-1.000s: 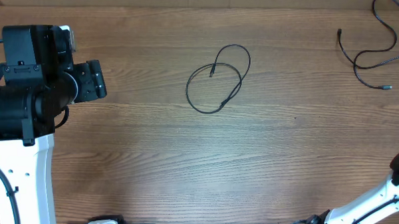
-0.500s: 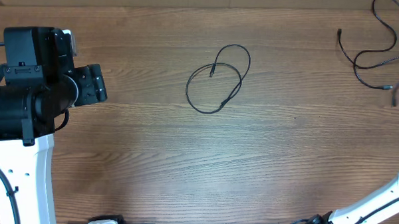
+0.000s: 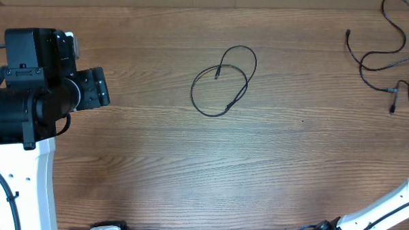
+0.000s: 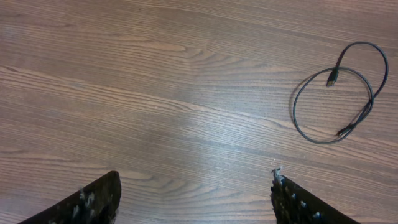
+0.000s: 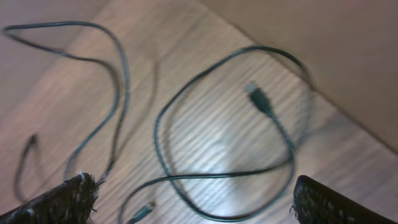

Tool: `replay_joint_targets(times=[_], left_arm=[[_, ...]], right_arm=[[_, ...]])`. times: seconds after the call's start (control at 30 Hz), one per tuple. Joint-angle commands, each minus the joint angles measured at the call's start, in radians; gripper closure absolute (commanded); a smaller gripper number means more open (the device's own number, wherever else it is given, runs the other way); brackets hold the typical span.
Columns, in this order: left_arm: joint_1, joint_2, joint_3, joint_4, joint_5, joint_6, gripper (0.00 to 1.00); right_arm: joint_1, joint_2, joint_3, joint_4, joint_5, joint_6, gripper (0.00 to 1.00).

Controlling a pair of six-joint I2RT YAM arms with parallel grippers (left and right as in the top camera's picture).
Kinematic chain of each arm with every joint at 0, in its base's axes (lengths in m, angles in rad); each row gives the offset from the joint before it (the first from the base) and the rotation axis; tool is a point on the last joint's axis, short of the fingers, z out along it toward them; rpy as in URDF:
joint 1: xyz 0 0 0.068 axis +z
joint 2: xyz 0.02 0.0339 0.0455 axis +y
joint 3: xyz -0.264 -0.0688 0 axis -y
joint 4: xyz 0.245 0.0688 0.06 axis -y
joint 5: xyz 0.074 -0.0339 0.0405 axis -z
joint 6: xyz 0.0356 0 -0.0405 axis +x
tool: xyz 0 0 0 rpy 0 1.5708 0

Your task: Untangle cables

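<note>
Cables (image 3: 365, 64) are lying loose at the far right corner of the wooden desk (image 3: 162, 154), their thin black strands crossing one another and some running off the edge of the overhead view. A separate coiled cable (image 3: 223, 81) is lying near the middle of the desk, a little toward the far side, with both small ends resting at the loop; it is not being touched. The left gripper (image 4: 194, 180) is being held wide over bare wood, well to the left of the coil, and is not holding anything. The right gripper (image 5: 193, 186) is also being held wide, above the loose strands at the right. A loop with a plug end (image 5: 258, 99) is lying on the desk beneath it, and no strand is being gripped. The wrist view there is blurred.
</note>
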State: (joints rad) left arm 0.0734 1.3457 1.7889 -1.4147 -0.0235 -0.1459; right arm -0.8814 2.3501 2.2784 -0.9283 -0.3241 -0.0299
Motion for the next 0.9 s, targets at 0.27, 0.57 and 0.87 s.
replay_joint_targets(times=[0.27,0.57,0.87], left_arm=[[-0.005,-0.011,0.021,0.010,-0.003,0.019,0.23],[-0.005,-0.011,0.021,-0.022,-0.006,0.019,0.23],[-0.005,-0.011,0.021,-0.023,0.003,0.019,0.23]], right_arm=[[0.121,-0.323,0.077,-0.097,-0.266,0.002,0.00],[0.542,-0.329,0.045,-0.307,-0.265,-0.090,0.03],[0.919,-0.240,-0.037,-0.181,0.074,0.029,0.00]])
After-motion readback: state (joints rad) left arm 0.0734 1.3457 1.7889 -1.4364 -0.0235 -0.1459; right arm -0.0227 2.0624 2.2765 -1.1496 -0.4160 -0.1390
